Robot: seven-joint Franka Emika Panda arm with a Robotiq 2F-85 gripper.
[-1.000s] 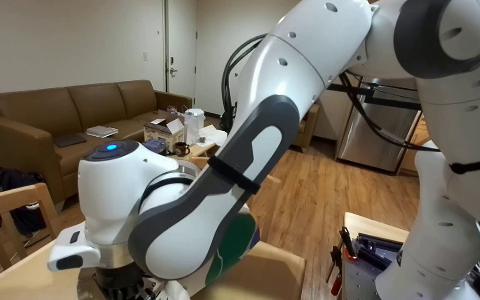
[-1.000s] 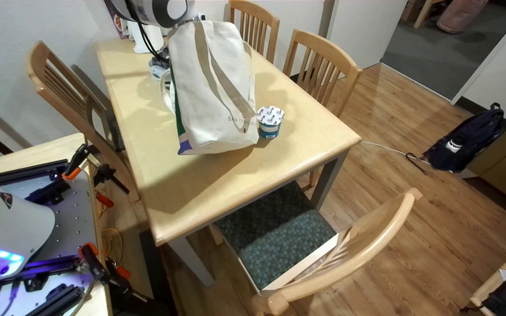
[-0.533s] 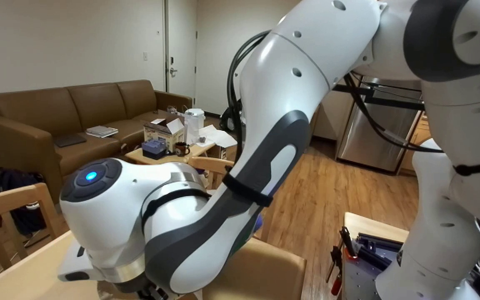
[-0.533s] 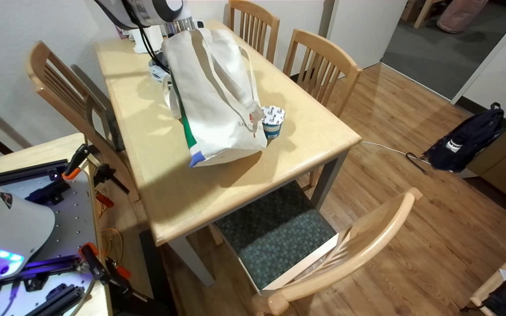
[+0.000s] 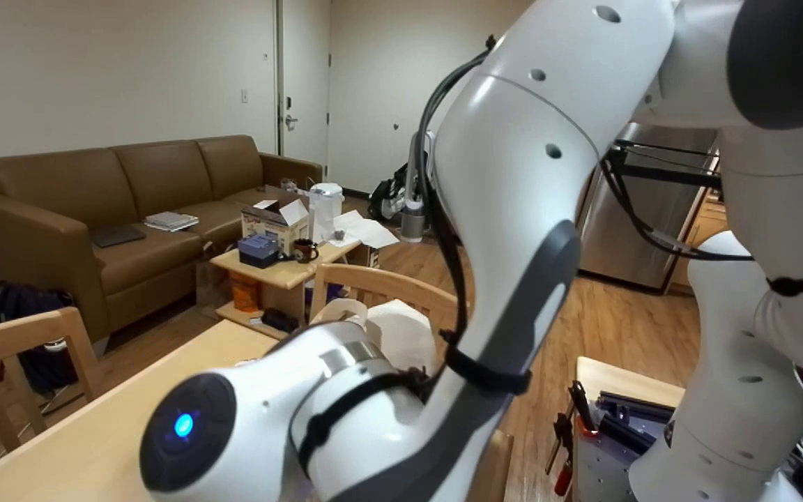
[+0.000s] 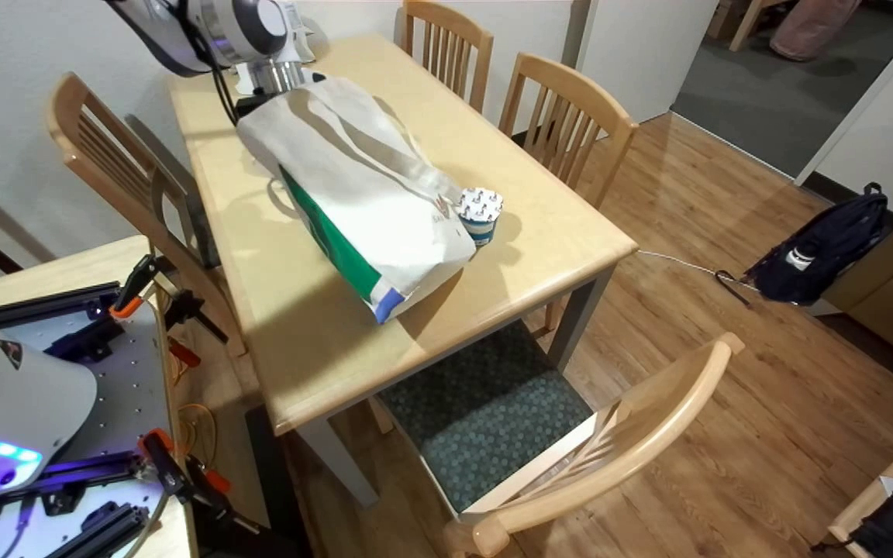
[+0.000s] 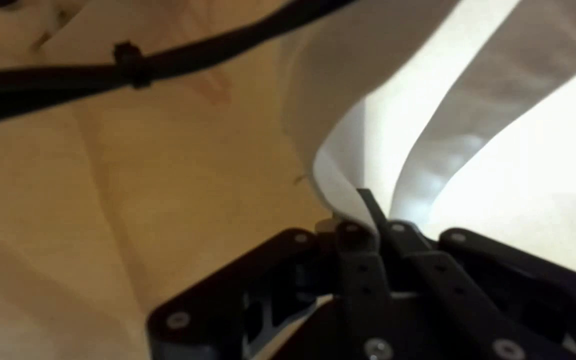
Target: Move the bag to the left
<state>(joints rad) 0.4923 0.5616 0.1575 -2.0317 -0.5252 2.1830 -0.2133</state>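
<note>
The cream-white bag [image 6: 361, 186] lies tilted over the table, its top toward the wall and its bottom toward the table's near end. Its green side panel and blue corner show. I cannot tell whether its bottom rests on the table. Part of the bag [image 5: 401, 333] shows behind the arm in an exterior view. In the wrist view my gripper [image 7: 368, 215] is shut on the bag's loop handle [image 7: 335, 175], which runs between the fingers. A second strap [image 7: 448, 140] hangs beside it. In both exterior views the fingertips are hidden or out of frame.
A patterned-lid cup [image 6: 480, 213] stands right against the bag's side. The wooden table [image 6: 291, 333] has chairs around it, one [image 6: 485, 418] at its near end. White items [image 6: 303, 35] stand by the wall. A cable [image 7: 188, 57] crosses the wrist view.
My arm has come lower and shifted left in the view along the table. The bag's top has tilted down and left; its bottom has slid toward the table's near edge, showing more green.
</note>
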